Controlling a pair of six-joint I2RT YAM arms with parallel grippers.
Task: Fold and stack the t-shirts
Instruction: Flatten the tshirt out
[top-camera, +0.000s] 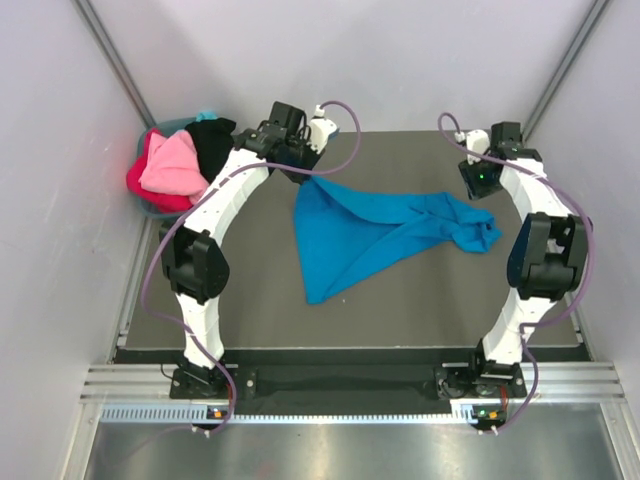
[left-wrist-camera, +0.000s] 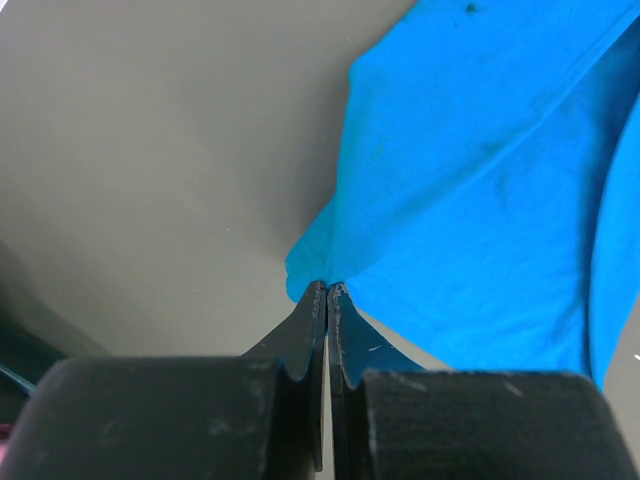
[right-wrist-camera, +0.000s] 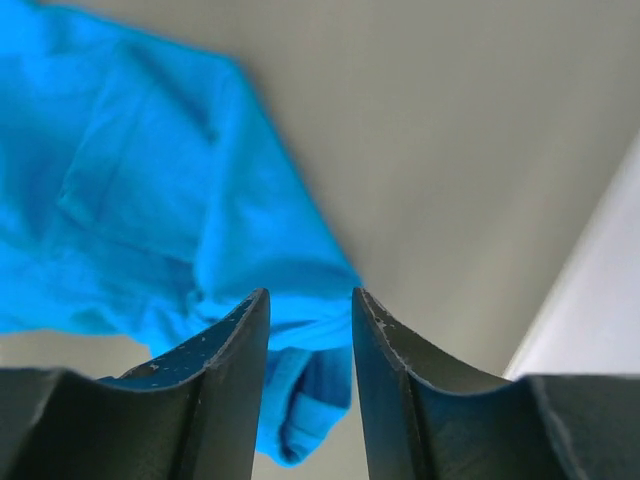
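A bright blue t-shirt (top-camera: 365, 235) lies spread and rumpled on the grey table top, stretched from the back left toward the right. My left gripper (top-camera: 304, 172) is shut on the shirt's back-left corner; in the left wrist view the gripper (left-wrist-camera: 327, 288) pinches the blue t-shirt (left-wrist-camera: 480, 200) at its tip. My right gripper (top-camera: 476, 190) is open and hovers above the shirt's bunched right end; in the right wrist view the gripper (right-wrist-camera: 310, 305) has the blue t-shirt (right-wrist-camera: 140, 200) below it, not touching. Pink (top-camera: 172, 165), red (top-camera: 140, 180) and black (top-camera: 212, 140) t-shirts are piled in a basket.
The teal basket (top-camera: 160, 208) holding the other shirts stands at the back left, beside the left wall. White walls close in the table on the left, back and right. The table's front edge (top-camera: 350, 350) runs before the arm bases.
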